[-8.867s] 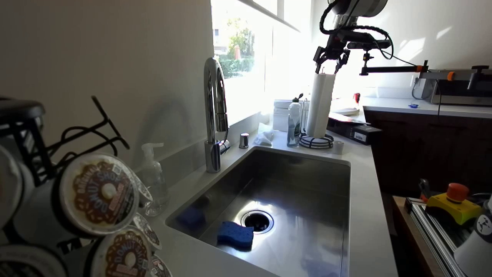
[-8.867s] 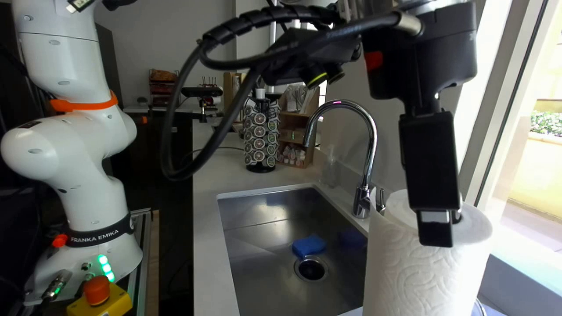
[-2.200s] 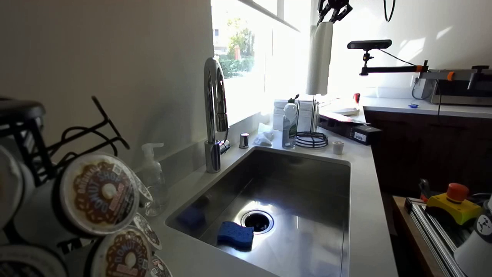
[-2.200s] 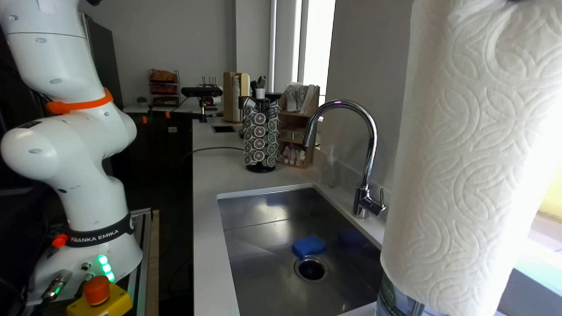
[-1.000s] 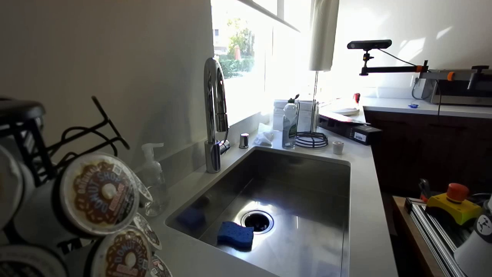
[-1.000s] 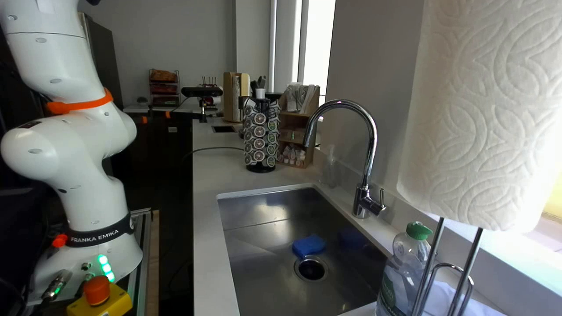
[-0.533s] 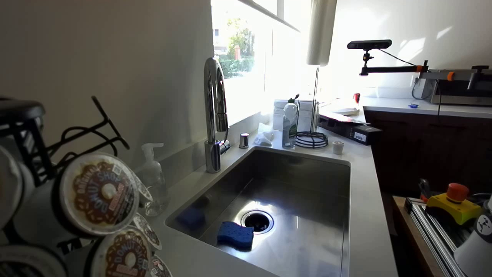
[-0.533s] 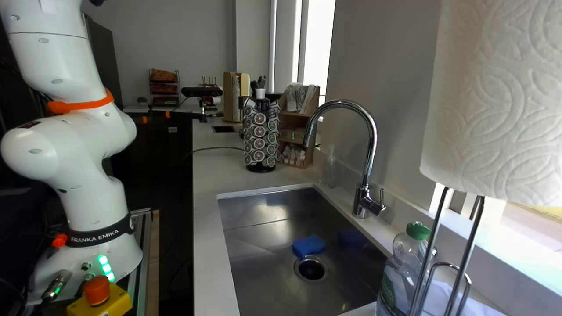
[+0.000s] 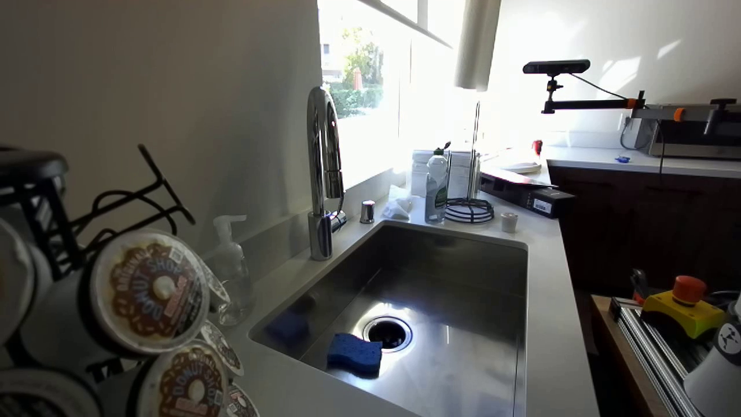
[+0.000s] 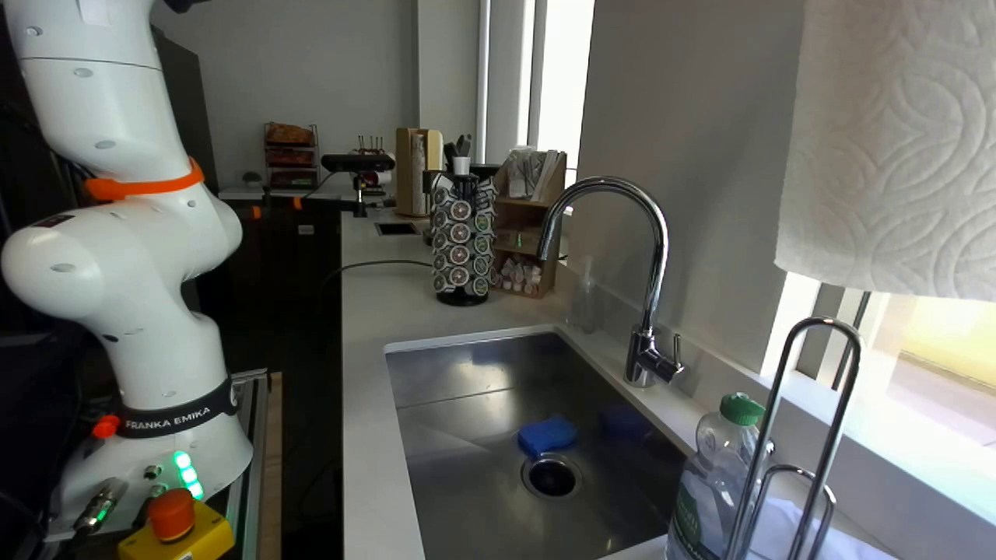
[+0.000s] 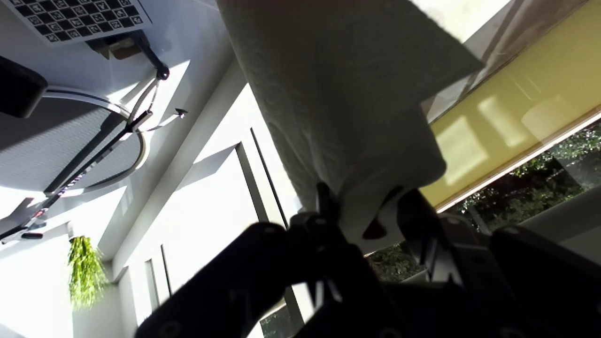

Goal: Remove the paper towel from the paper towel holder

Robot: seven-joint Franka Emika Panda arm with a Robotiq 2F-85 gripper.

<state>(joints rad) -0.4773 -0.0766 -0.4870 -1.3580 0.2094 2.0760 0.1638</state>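
Gripping the white cylindrical paper towel is the black hand. Below, apart, stands the looped metal holder.

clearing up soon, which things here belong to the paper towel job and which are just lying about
For the job: paper towel, paper towel holder, gripper.

Just lying about: blue sponge, green-capped bottle, pump bottle, pod rack.

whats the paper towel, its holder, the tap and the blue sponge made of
Paper towel: matte white paper, going by its embossed swirls.
Paper towel holder: shiny metal loop, maybe steel or chrome, given its highlights; the dark wire base could be coated metal.
Tap: mirror-bright metal, probably chrome, judging by reflections.
Sponge: matte cellulose or foam; its speckles look like pores.
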